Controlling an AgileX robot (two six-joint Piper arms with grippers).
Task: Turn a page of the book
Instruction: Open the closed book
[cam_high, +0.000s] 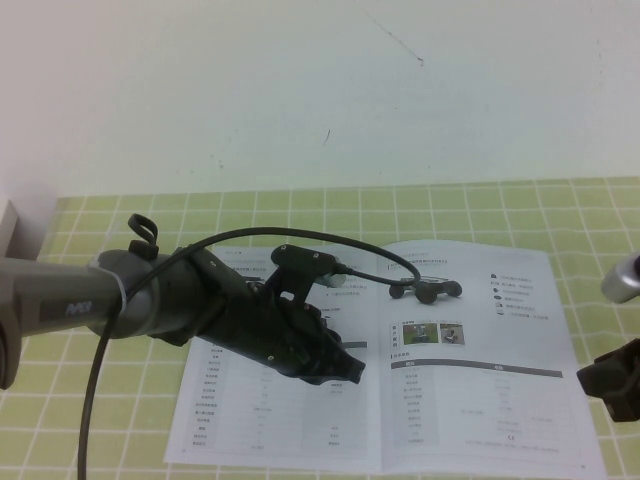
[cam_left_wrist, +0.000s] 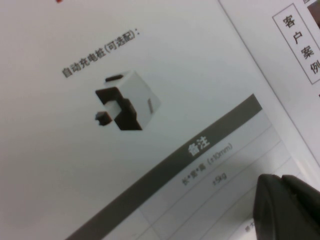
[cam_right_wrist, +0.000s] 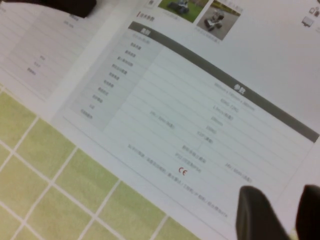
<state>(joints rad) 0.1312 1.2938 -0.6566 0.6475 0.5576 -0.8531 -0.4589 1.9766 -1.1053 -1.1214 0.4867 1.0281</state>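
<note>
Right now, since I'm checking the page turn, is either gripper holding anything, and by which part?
Nothing is held. The left gripper rests shut over the thin white paper booklet; the right gripper hovers open above its right page.

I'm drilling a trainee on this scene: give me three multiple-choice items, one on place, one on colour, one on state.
1. Left pincer hangs over: A the left page; B bare cloth; C the wall.
2. Cloth is: A blue; B green; C red.
3. Book is: A shut; B open; C rolled.
A: it is above the left page, near the fold. B: green squares with pale lines. B: both pages lie flat, and the right pincer sits by its right edge.
</note>
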